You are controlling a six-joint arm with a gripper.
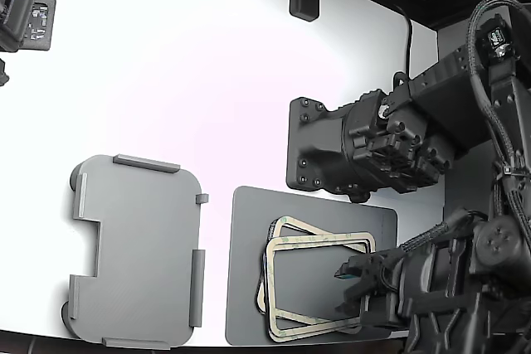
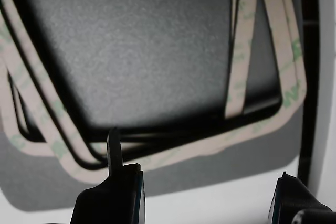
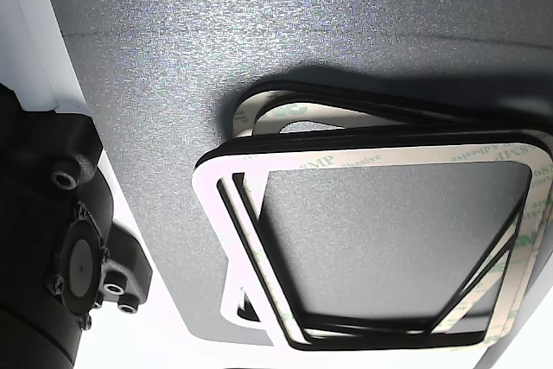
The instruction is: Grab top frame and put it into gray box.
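The top frame, a cream-beige ring with faint green mottling and a dark edge, lies uppermost on a loose, fanned stack of like frames resting on the dark gray mat at the lower middle of the exterior view. The stacked frames are skewed against one another, so that their corners and sides project at differing angles; the other view shows the top frame overlapping at least two lower rings. The gray box, a light gray shallow tray with raised edge tabs and a notched side, lies on the white table toward the exterior view's left, just beside the mat and apart from it by a narrow strip of table; its interior holds nothing. A second arm's dark body hangs above the mat's far edge at the exterior view's right. The table between mat and box is open, as is the broad area beyond them. The gripper stands over the frames' side nearest the exterior view's right. In the wrist view the gripper has its jaws spread wide, one finger tipped with a thin blade overlapping the frame's edge; whether it touches cannot be told. Nothing is held.
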